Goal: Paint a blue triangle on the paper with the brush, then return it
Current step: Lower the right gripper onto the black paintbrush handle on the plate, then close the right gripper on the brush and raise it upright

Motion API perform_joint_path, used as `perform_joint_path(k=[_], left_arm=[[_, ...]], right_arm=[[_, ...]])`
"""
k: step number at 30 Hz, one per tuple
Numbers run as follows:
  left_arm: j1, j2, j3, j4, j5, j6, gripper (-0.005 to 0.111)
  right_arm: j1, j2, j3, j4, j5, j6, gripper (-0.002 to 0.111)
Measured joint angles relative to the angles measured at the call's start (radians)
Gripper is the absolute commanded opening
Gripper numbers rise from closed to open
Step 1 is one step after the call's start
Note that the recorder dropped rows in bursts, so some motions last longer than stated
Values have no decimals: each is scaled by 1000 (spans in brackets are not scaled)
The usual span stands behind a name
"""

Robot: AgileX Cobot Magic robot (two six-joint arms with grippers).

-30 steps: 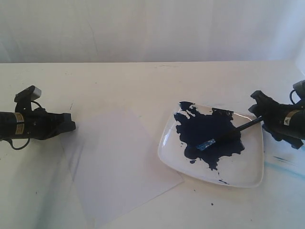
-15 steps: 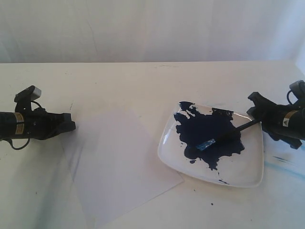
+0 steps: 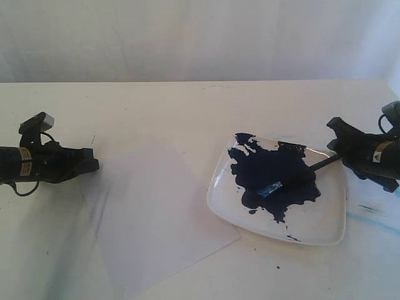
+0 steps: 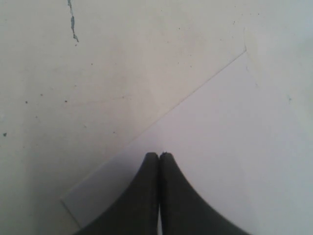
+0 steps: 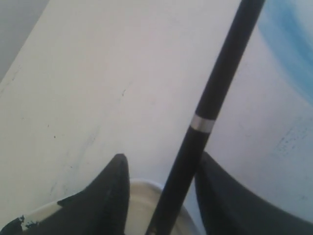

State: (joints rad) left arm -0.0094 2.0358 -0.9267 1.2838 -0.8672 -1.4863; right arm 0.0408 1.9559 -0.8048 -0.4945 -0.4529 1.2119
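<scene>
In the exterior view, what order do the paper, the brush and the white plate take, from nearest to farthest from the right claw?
1. The brush: its handle end lies at the right claw, on the right side.
2. The white plate: beside that claw, toward the middle.
3. The paper: farthest, left of the plate.

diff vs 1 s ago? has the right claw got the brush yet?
The right claw only shuffled slightly at the right edge of the plate. The handle of the brush sits between its jaws with a gap on one side, so there is no firm hold yet. Unchanged: the brush tip lies in the paint pool, the paper is blank, and the left claw is shut at the paper's edge.
</scene>
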Motion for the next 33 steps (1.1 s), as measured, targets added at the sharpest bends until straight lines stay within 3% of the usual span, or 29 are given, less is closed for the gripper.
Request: perform_joint_path(k=[6, 15, 20, 22, 33], left_arm=[[0, 0, 0, 0, 0, 0, 0], [0, 0, 0, 0, 0, 0, 0], [0, 0, 0, 0, 0, 2, 0], [0, 0, 0, 0, 0, 2, 0], [0, 0, 0, 0, 0, 2, 0]], right_arm=[[-13, -5, 0, 0, 36, 0, 27], [-13, -5, 0, 0, 22, 0, 27], [-13, -5, 0, 0, 16, 0, 8], [-13, -5, 0, -2, 14, 0, 5], [-13, -5, 0, -4, -106, 0, 5]])
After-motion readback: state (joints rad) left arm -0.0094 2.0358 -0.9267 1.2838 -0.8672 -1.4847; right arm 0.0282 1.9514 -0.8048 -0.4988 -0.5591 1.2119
